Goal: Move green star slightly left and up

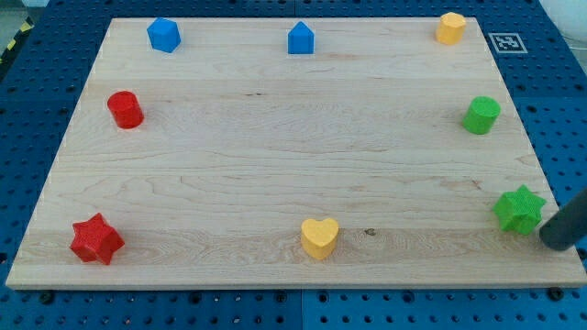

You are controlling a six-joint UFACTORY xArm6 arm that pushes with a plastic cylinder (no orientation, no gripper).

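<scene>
Green star (519, 209) sits near the worktop's (275, 165) right edge, low in the view. My tip (554, 242) rests just beside it at its 4 o'clock; contact cannot be judged. The end effector is a plain rod, nothing to open or close, and is cut off by the view's right edge. Green cylinder (481, 115) stands at the star's 11 o'clock, well apart. Yellow heart (319, 237) lies far off at 9 o'clock.

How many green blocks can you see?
2. A green star sits near the view's bottom right, with my tip just right of it; a green cylinder sits above it. None seem hidden.
</scene>
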